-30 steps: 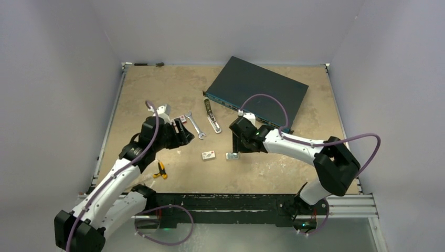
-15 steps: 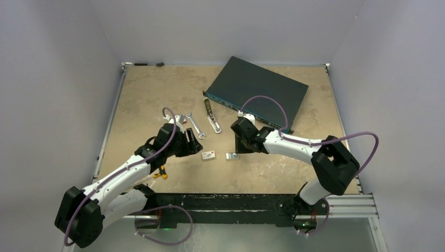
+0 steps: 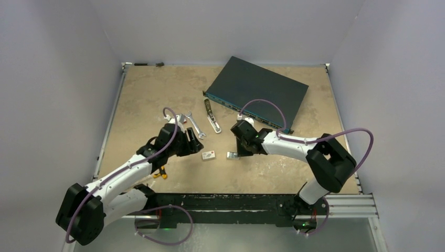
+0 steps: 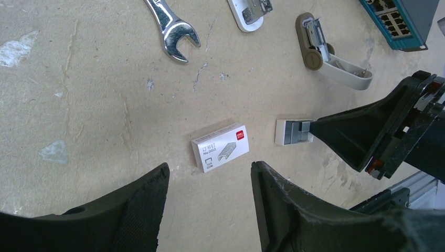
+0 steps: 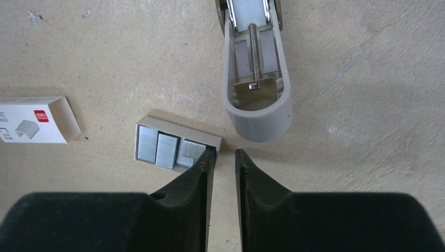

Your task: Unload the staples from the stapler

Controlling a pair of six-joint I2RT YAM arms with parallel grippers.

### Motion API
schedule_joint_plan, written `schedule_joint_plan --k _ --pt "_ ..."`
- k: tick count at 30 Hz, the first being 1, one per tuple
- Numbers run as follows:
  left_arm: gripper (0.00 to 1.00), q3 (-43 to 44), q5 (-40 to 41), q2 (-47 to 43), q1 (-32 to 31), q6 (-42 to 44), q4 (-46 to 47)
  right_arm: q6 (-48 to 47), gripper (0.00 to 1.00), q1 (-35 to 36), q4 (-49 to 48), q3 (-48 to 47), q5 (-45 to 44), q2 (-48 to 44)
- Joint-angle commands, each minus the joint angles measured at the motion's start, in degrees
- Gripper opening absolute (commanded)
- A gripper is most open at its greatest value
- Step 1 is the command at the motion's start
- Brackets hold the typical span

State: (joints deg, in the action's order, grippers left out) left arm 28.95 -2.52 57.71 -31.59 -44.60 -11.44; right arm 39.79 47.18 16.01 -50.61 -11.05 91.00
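Observation:
The slim stapler (image 3: 212,118) lies left of the network switch; its pale end shows in the left wrist view (image 4: 251,9). Any staples inside it are hidden. Silvery staple strips (image 5: 157,148) lie in a small open white box (image 5: 178,128). My right gripper (image 5: 224,152) hovers low at that box's right end. Its jaws are a narrow gap apart with nothing between them. In the top view the right gripper (image 3: 239,151) covers only the right end of the box. My left gripper (image 4: 210,167) is partly open and empty, just short of the red-and-white box (image 4: 220,147).
A stubby grey piece (image 5: 257,79) lies just beyond the right gripper. A wrench (image 3: 195,125) lies left of the stapler. A dark network switch (image 3: 257,92) stands at the back. Yellow-handled pliers (image 3: 161,170) lie by the left arm.
My left arm has swung right and nearer, bringing its gripper up to the red-and-white box. My right gripper has moved slightly down, toward the white box.

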Motion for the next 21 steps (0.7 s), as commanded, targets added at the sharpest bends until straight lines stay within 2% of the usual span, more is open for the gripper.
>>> schedule_joint_plan --k 1,7,15,21 --pt "0.57 -0.67 0.34 0.67 -0.22 -0.70 2.91 -0.41 0.24 -0.15 0.21 1.53 0.11 -1.51" --pt "0.57 -0.74 -0.11 1.28 -0.21 -0.75 3.67 -0.39 0.22 -0.16 -1.20 2.02 0.69 -0.54" --pt "0.56 -1.36 -1.40 2.01 -0.18 -0.31 4.57 -1.19 0.07 -0.10 -1.08 0.86 0.70 -0.35" --pt "0.49 -2.09 -3.22 3.97 -1.66 0.87 5.68 -1.76 0.04 -0.10 0.29 -0.07 -0.52 -1.34"
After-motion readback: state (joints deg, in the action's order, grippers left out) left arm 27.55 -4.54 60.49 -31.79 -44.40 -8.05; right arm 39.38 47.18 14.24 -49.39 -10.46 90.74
